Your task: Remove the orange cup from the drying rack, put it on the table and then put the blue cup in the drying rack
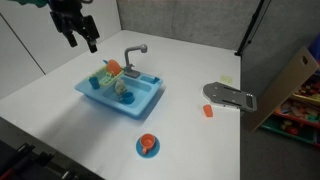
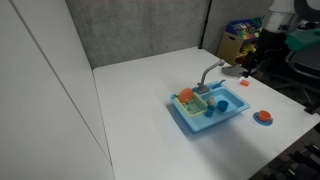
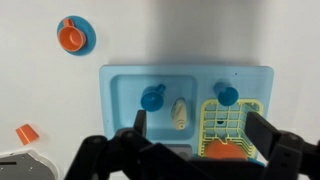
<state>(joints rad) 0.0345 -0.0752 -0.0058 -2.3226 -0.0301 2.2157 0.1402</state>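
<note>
The orange plate stands in the yellow drying rack (image 3: 245,118), which fills one half of the light-blue toy sink (image 3: 120,85). In an exterior view the orange plate (image 1: 113,68) shows at the sink's far end. One blue cup (image 3: 153,98) stands in the basin. A second blue piece (image 3: 227,95) sits at the rack's edge. My gripper (image 3: 200,135) hangs open high above the sink, its dark fingers (image 3: 138,125) spread wide with nothing between them. From outside, the gripper (image 1: 82,42) is well above the sink. The white table (image 3: 40,90) surrounds everything.
A cream oval piece (image 3: 179,113) lies in the basin beside a grey faucet (image 1: 133,52). An orange cup on a blue saucer (image 1: 147,145) sits in front of the sink. A small orange piece (image 1: 207,110) and a grey oblong plate (image 1: 230,96) lie to the side. A cardboard box (image 1: 295,80) stands beyond the table edge.
</note>
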